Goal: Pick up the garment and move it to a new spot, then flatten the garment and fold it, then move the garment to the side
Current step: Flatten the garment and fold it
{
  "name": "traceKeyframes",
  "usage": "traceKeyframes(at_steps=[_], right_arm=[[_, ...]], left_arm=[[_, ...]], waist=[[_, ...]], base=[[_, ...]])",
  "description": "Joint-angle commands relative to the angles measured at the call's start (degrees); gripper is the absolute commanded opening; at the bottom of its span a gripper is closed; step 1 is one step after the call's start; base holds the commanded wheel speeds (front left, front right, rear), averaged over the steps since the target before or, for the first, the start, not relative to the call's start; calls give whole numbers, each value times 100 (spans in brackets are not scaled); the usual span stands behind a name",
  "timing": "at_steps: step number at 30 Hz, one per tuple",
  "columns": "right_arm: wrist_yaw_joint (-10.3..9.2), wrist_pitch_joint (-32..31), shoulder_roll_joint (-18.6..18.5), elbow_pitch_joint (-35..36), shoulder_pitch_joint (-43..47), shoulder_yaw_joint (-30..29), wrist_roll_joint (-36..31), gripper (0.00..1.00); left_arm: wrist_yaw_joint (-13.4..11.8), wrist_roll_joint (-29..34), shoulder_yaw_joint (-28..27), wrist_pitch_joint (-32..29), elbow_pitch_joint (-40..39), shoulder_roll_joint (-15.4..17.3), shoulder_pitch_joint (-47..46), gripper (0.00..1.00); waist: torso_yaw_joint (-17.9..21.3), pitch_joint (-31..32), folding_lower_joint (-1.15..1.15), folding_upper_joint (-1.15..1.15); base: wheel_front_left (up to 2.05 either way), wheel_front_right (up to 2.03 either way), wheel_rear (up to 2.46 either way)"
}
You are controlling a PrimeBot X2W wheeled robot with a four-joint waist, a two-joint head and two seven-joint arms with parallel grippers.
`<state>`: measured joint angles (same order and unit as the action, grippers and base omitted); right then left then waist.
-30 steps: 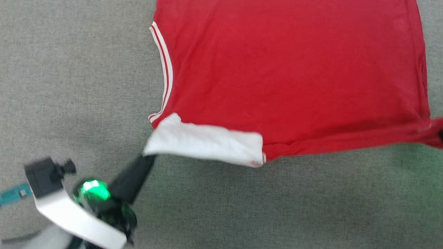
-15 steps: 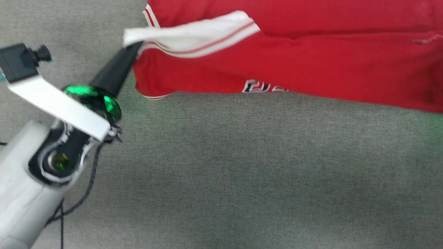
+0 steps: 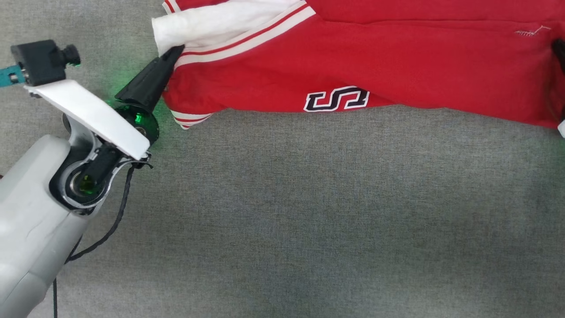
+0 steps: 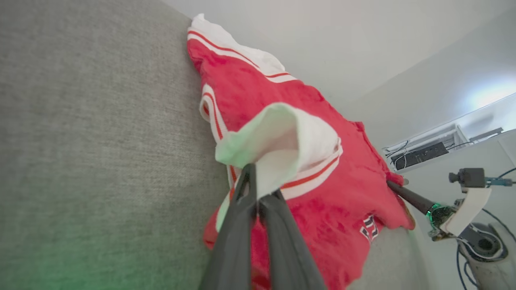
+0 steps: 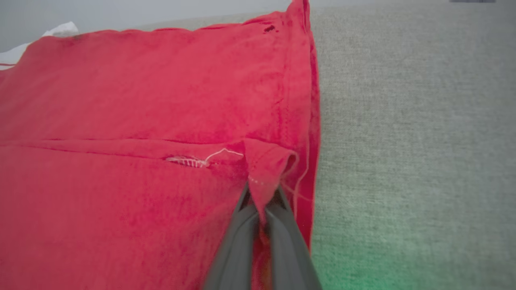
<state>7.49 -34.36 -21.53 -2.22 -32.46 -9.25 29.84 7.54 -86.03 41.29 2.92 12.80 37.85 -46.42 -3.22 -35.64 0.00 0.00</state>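
So, late in the fold I'd guess: both jaws pinched shut on garment (image 3: 397, 57) corners up top; only letting go remains.

Soft matt cloth garment (image 3: 397, 57), rough grey woven surface (image 3: 309, 212), smooth matt dark left pincer (image 3: 174, 51)

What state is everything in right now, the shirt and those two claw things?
Jersey: doubled over on the grey fabric surface, pinched at two corners, white inside showing at one.
Left gripper: shut on the white-lined corner.
Right gripper: shut on a red corner.
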Motion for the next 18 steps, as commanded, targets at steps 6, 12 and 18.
traceKeyframes(at_steps=[6, 12, 18], right_arm=[[0, 325, -37, -322, -209, 191, 0, 2], [0, 593, -114, -412, -131, 312, 18, 100], [0, 744, -183, -296, 105, 284, 92, 100]], left_arm=[[-17, 302, 493, 56, 313, 61, -268, 42], [-15, 488, 829, 127, 13, 451, -611, 100], [-15, 706, 1426, -371, -553, 1172, -898, 100]], waist=[[10, 58, 0, 0], [25, 332, 0, 0], [14, 705, 0, 0]], base=[[0, 0, 0], [0, 0, 0], [0, 0, 0]])
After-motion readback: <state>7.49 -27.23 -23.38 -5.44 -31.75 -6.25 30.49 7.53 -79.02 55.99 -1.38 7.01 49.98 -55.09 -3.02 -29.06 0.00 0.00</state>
